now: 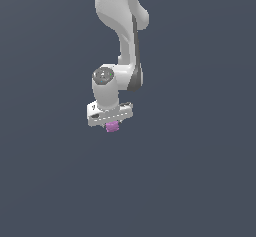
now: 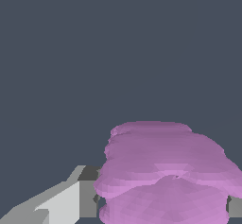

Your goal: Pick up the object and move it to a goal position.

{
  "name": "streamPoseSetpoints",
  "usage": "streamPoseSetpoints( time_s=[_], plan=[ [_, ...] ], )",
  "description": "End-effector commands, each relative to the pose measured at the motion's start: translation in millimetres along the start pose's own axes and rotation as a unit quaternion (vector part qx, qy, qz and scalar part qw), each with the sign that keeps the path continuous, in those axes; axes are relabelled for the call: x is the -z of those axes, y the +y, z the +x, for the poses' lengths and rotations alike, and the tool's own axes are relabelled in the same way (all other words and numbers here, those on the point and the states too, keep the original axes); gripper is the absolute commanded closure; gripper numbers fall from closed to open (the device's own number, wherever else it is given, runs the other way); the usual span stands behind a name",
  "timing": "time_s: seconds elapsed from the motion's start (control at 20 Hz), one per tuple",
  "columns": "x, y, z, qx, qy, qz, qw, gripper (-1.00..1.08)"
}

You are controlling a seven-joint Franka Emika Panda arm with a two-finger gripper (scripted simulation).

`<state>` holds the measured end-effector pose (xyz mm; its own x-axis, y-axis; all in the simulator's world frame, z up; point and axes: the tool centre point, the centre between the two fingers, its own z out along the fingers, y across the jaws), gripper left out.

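Observation:
The object (image 1: 113, 126) is a small pink-purple lumpy block with a ridged surface. In the exterior view it sits right under the white hand of my gripper (image 1: 112, 127), between the fingers, which it mostly hides. In the wrist view the object (image 2: 163, 176) fills the near part of the picture, with one grey finger (image 2: 71, 202) pressed against one side and a sliver of the other finger (image 2: 235, 206) on the other side. The gripper is shut on the object. I cannot tell whether it rests on the surface or hangs above it.
The white arm (image 1: 125, 26) comes down from the top of the exterior view. All around is a plain dark grey-blue surface (image 1: 200, 181) with no other objects or marker showing.

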<state>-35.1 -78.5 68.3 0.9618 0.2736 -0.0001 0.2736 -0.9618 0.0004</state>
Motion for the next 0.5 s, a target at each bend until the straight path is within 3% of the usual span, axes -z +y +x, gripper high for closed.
streamPoseSetpoints(
  time_s=[0.0, 0.45],
  plan=[
    [14, -10, 1, 0.000, 0.000, 0.000, 1.0000, 1.08],
    [92, -68, 4, 0.001, 0.000, -0.001, 1.0000, 1.08]
  ],
)
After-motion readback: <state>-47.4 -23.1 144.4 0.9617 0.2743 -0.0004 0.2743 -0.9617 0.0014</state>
